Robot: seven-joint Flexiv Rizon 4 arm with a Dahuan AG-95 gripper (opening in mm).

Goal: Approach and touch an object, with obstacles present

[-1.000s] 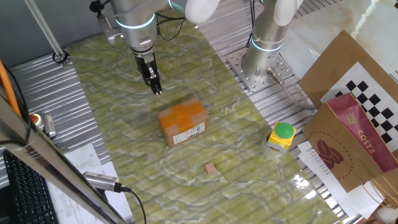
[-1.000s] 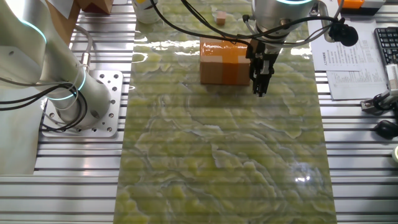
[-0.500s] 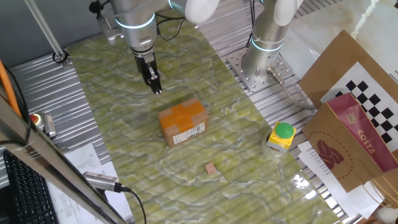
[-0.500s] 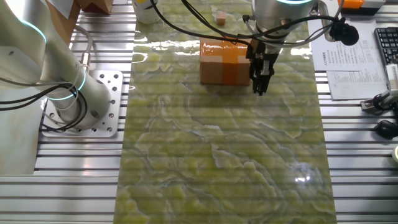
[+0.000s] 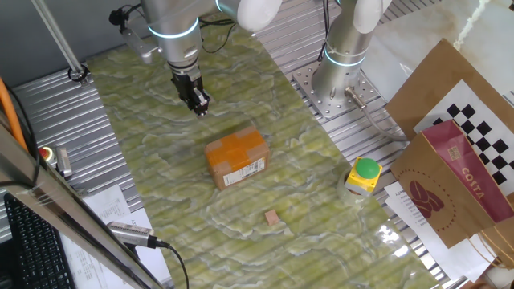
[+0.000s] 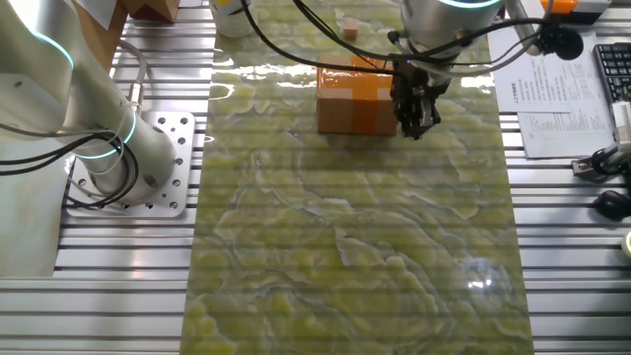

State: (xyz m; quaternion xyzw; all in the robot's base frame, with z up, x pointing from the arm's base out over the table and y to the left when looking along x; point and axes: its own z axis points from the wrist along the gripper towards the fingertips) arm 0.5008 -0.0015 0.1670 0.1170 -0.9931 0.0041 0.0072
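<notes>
We hover our gripper (image 5: pixel 200 105), fingers partly open, near the orange box (image 5: pixel 235 157); the touch is not yet made.

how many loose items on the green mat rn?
3: orange box mid-mat, small wooden block beyond it, away from the pincer, and green-topped button at the mat's edge. None seems hidden.

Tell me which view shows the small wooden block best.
The fixed view with the paper bag on its right: the small wooden block lies in full view on the mat, past the orange box from the gripper. In the other fixed view it is tiny, near the top edge.
</notes>
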